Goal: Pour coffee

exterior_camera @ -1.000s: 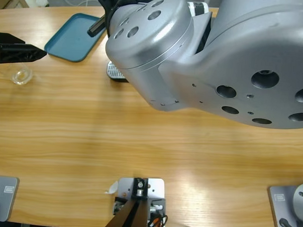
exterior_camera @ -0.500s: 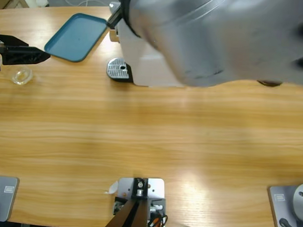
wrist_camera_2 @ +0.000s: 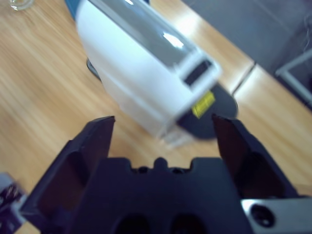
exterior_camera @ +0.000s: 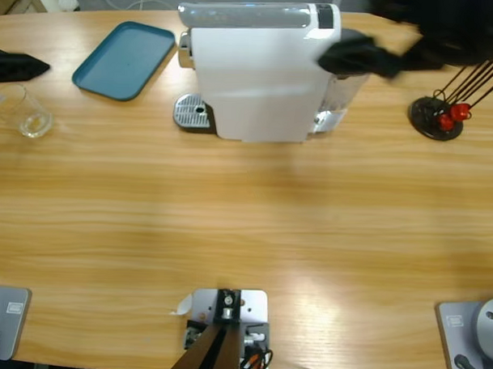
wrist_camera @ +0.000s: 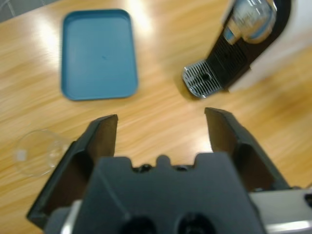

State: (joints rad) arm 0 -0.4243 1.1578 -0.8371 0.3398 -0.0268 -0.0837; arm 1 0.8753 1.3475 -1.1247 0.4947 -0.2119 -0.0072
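The clear glass [exterior_camera: 22,112], empty, sits left of the white coffee machine [exterior_camera: 254,71], both grippers wide apart and empty.

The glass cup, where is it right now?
In the high view the glass cup stands at the table's far left edge, below the left gripper and left of the blue tray.
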